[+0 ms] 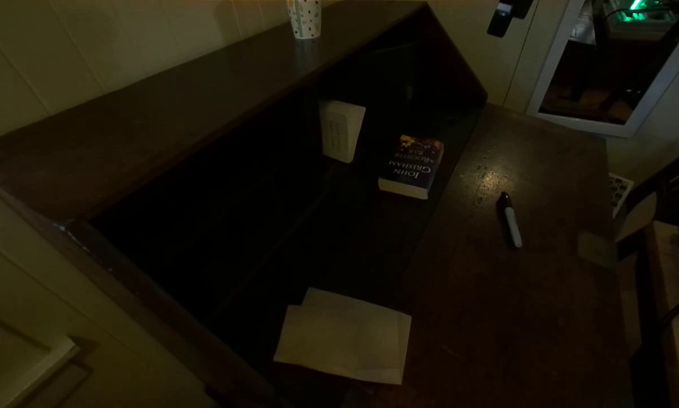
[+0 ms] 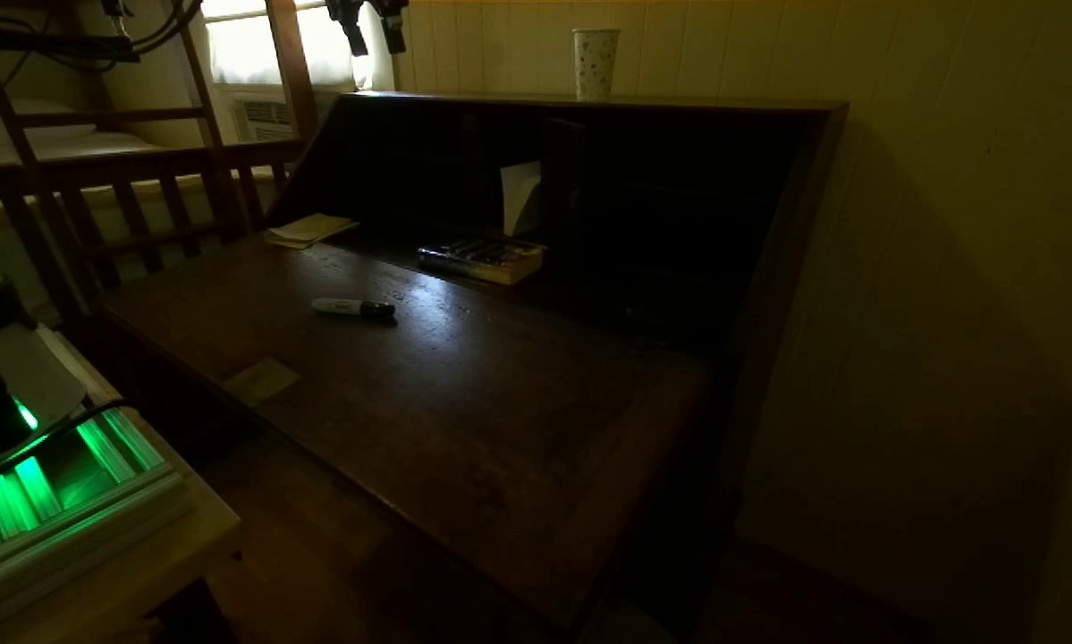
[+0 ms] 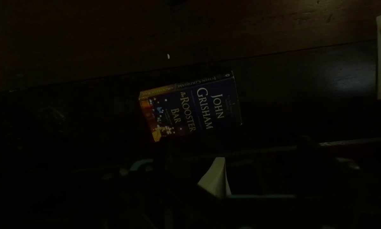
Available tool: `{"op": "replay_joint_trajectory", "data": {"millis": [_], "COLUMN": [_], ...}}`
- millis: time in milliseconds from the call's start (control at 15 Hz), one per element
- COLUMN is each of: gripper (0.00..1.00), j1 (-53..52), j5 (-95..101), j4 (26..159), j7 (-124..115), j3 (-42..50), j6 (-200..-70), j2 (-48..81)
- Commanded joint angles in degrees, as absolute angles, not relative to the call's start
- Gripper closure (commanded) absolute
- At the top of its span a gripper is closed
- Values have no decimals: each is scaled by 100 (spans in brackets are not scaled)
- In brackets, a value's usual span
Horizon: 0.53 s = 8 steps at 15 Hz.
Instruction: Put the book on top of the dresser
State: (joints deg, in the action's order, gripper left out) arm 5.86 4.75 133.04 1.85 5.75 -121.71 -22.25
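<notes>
The book (image 1: 342,133), thick and dark, lies flat in the dark shelf part of the dresser. It also shows there in an exterior view (image 2: 519,199) and in the wrist view (image 3: 217,178). The dresser is dark brown wood with a long flat top (image 1: 146,124); its top edge (image 2: 723,103) shows in an exterior view. My gripper (image 2: 377,49) hangs above the far end of the top, fingers apart. In the wrist view its dark fingers (image 3: 236,149) are spread, and the book shows beyond them.
The dark book with coloured print (image 1: 411,167) lies in front of a pale folded paper. Pale sheets (image 1: 345,340) lie on the ledge. A marker (image 1: 510,220) lies on the fold-out surface (image 2: 464,385). A patterned cup (image 2: 595,64) stands on the dresser top. The light is very dim.
</notes>
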Motion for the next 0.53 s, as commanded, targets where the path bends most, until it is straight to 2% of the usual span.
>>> {"op": "replay_joint_trajectory", "data": {"millis": [0, 467], "gripper": [0, 0], "j1": [638, 805], "j5": [617, 760], "j4": [13451, 13929], "j7": [141, 85], "j3": [542, 603], "j6": [-12313, -13394], "j2": [-2247, -2177]}}
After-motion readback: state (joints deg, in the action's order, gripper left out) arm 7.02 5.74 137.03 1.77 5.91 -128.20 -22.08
